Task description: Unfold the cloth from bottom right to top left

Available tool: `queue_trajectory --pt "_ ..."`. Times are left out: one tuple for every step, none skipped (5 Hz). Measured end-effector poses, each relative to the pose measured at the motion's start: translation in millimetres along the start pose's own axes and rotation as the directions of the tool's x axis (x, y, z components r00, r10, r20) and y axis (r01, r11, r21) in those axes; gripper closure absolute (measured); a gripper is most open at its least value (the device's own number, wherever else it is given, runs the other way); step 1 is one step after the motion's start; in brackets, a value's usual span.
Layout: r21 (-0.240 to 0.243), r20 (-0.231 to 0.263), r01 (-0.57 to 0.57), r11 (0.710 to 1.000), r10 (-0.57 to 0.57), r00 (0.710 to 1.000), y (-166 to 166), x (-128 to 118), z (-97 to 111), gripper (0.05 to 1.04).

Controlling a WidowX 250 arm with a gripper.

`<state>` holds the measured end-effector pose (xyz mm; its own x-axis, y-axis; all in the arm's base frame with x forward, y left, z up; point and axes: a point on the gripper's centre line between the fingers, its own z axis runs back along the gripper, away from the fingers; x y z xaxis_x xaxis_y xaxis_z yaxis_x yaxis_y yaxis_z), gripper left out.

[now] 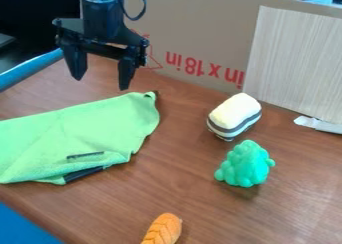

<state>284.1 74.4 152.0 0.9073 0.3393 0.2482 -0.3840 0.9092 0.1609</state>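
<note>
The black gripper (101, 83) hangs open at the upper left, above the table's far part, its two fingers spread apart with nothing between them. Below it lies the light green cloth (80, 135), folded over, on the brown table at the left. It stretches from the left edge of the view to a rounded corner beneath and to the right of the gripper. A black marking or tag shows on the cloth's near part, and a dark strip lies along its lower edge. Gripper and cloth are apart.
Right of the cloth stand a white and grey striped block-like toy (234, 115) and a green bumpy toy (245, 164). An orange braided-looking toy (163, 229) lies at the front edge. Cardboard (200, 33) and a pale wood-grain panel (297, 63) border the table's (180, 188) back.
</note>
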Motion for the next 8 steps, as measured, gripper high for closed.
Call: queue_trajectory --pt "-0.004 -0.023 0.009 1.0 -0.009 1.0 -2.0 -2.4 -7.0 0.083" --pt "-0.065 -0.021 0.098 0.993 -0.1 0.995 2.6 -1.7 -14.5 0.083" --pt "-0.124 -0.028 0.208 0.97 -0.213 0.977 7.5 -0.8 -30.1 0.083" --pt "-0.223 -0.059 0.329 0.918 -0.35 0.935 18.1 -5.7 -52.8 0.083" --pt "-0.33 -0.048 0.433 0.839 -0.473 0.88 25.0 -8.4 -65.8 0.083" --pt "-0.373 -0.006 0.523 0.767 -0.565 0.825 29.0 -12.3 -66.6 0.083" --pt "-0.402 0.028 0.595 0.696 -0.64 0.768 26.1 -24.1 -73.6 0.083" --pt "-0.416 0.048 0.639 0.647 -0.686 0.726 23.5 -34.5 -80.3 0.083"
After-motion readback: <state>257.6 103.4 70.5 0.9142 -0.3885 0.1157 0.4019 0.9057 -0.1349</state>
